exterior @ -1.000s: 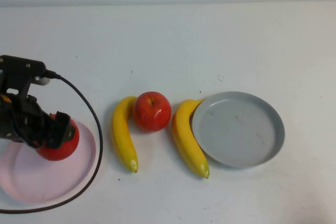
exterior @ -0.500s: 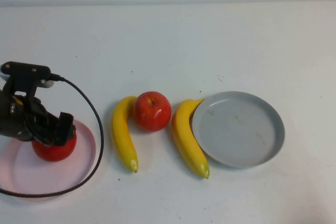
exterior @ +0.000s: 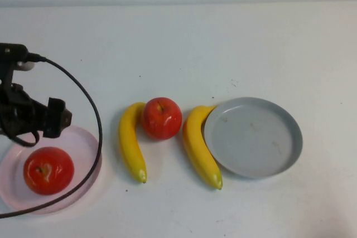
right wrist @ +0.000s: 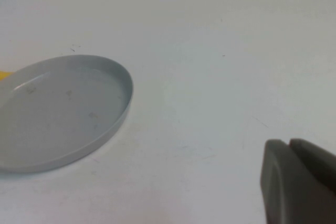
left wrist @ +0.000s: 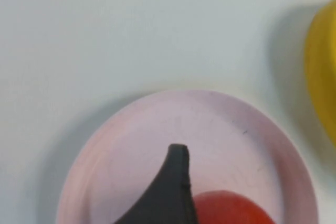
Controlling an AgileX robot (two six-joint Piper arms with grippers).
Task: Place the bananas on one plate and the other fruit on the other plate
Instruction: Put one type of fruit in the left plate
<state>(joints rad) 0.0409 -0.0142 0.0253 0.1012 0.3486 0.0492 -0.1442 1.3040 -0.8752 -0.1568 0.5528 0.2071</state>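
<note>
Landmark: grey plate (exterior: 254,137), on the white counter (exterior: 223,48), right of centre in the high view, nothing in it. Also seen in the right wrist view (right wrist: 58,108).

Right banana (exterior: 199,147) lies just left of the grey plate, curve hugging the rim, touching or nearly so, tip toward the robot. Centre apple (exterior: 161,118) sits left of that banana, stem up, apparently touching both bananas, though contact is hard to confirm. Left banana (exterior: 130,141) curves around the apple's far-from-plate side, one end pointing toward the robot.

Pink plate (exterior: 83,143) is well left of the grey plate, near the counter's left edge. Second apple (exterior: 48,170) rests inside it, free, nothing gripping it. In the left wrist view the pink plate (left wrist: 157,129) fills the lower part, the apple (left wrist: 231,209) shows at the edge, and a yellow banana (left wrist: 323,72) at the side.

Left pincer (exterior: 53,118) hangs over the pink plate's far rim, far left of the grey plate, jaws wide, holding nothing; one dark finger (left wrist: 170,192) shows in the left wrist view. A black cable (exterior: 92,110) loops from the arm around the pink plate.

Right pincer (right wrist: 299,182) is out of the high view; in its wrist view it sits above bare counter beside the grey plate, fingers pressed together, holding nothing.
</note>
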